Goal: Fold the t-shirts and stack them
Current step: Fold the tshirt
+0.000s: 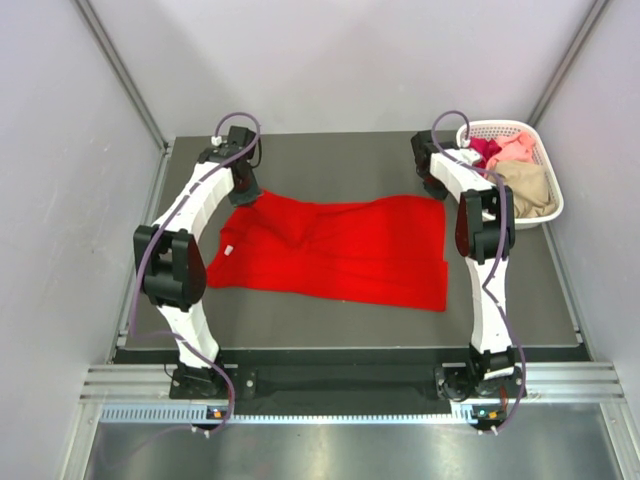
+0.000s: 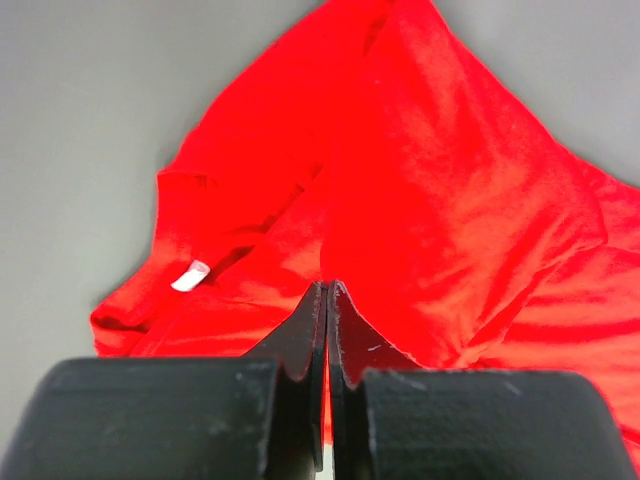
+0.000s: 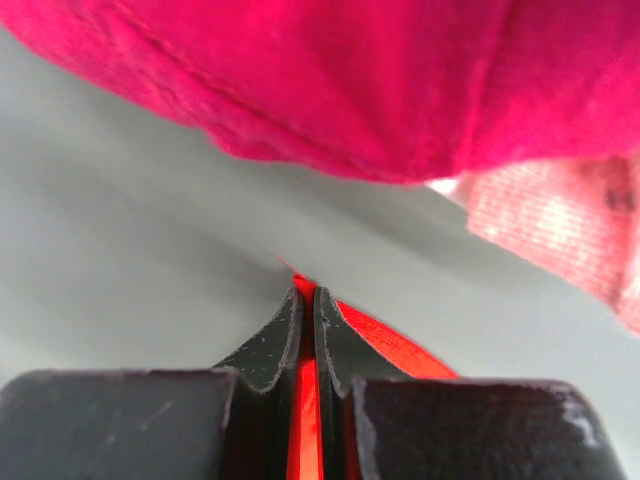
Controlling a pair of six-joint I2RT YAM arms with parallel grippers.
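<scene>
The bright red t-shirt point(image 1: 340, 250) lies spread across the dark table, with its white neck label point(image 1: 229, 249) at the left. My left gripper point(image 1: 250, 193) is at the shirt's far left corner. In the left wrist view the gripper point(image 2: 327, 285) is shut with red cloth point(image 2: 450, 190) in the slit between the fingers. My right gripper point(image 1: 437, 188) is at the shirt's far right corner. In the right wrist view the gripper point(image 3: 306, 292) is shut on a red edge point(image 3: 390, 340). The magenta point(image 1: 486, 150), pale pink point(image 1: 516, 150) and tan point(image 1: 528, 188) t-shirts lie in the basket.
The white lattice basket point(image 1: 500, 127) stands at the table's back right corner, close behind my right arm. Grey walls enclose the table on three sides. Magenta cloth point(image 3: 330, 80) and pink cloth point(image 3: 560, 230) fill the top of the right wrist view.
</scene>
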